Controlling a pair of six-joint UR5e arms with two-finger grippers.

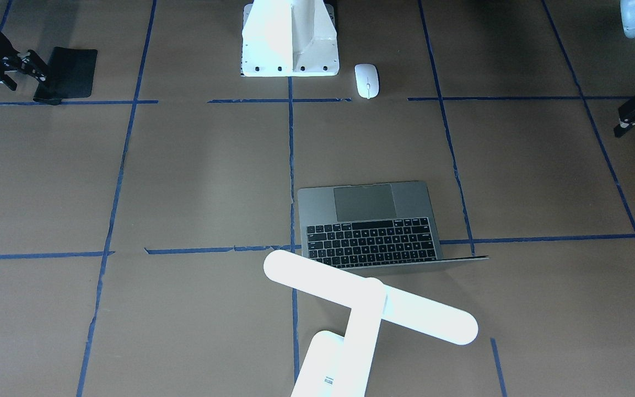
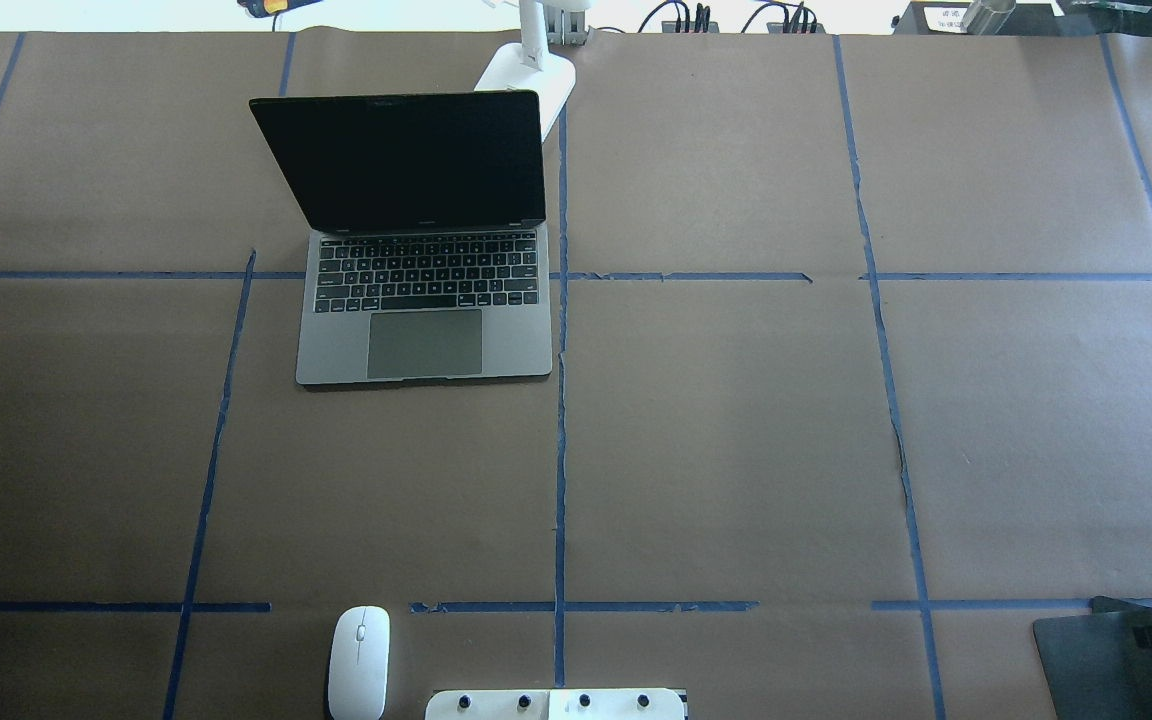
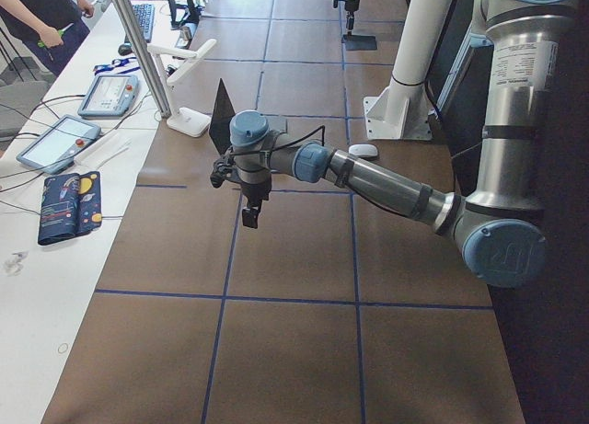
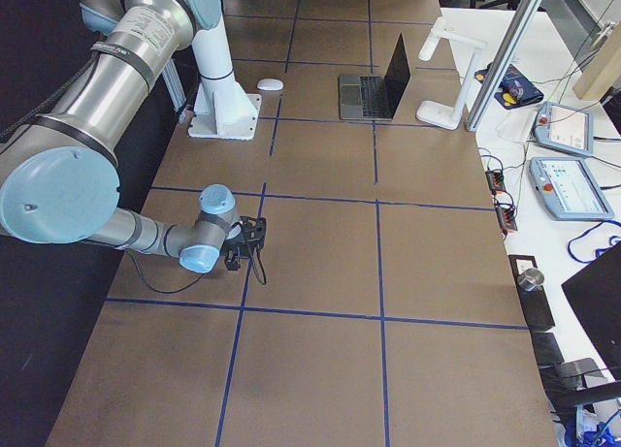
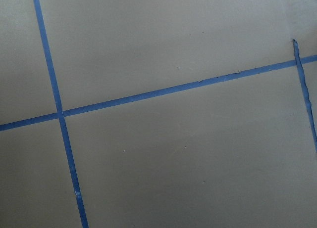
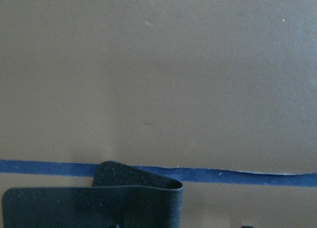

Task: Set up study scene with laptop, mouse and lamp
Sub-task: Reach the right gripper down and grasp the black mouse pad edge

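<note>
The laptop [image 1: 370, 226] [image 2: 426, 320] stands open on the brown paper, with its black screen toward the far side. The lamp [image 1: 370, 298] stands behind it; its base [image 2: 526, 70] is at the far edge. The mouse [image 1: 366, 80] [image 2: 358, 660] lies beside the white pedestal, near the robot. My right gripper [image 1: 47, 94] [image 2: 1151, 635] is closing on the edge of a black pad [image 1: 75, 69] [image 6: 89, 205], and that edge curls up. My left gripper [image 1: 619, 121] [image 3: 248, 220] hangs open and empty above bare paper, far from the task's things.
The white bolted pedestal [image 1: 290, 44] [image 2: 556, 705] stands at the near middle edge. Blue tape lines [image 5: 148, 94] divide the table into squares. A side bench with teach pendants [image 4: 568, 185] and an operator [image 3: 41, 19] lies beyond the far edge.
</note>
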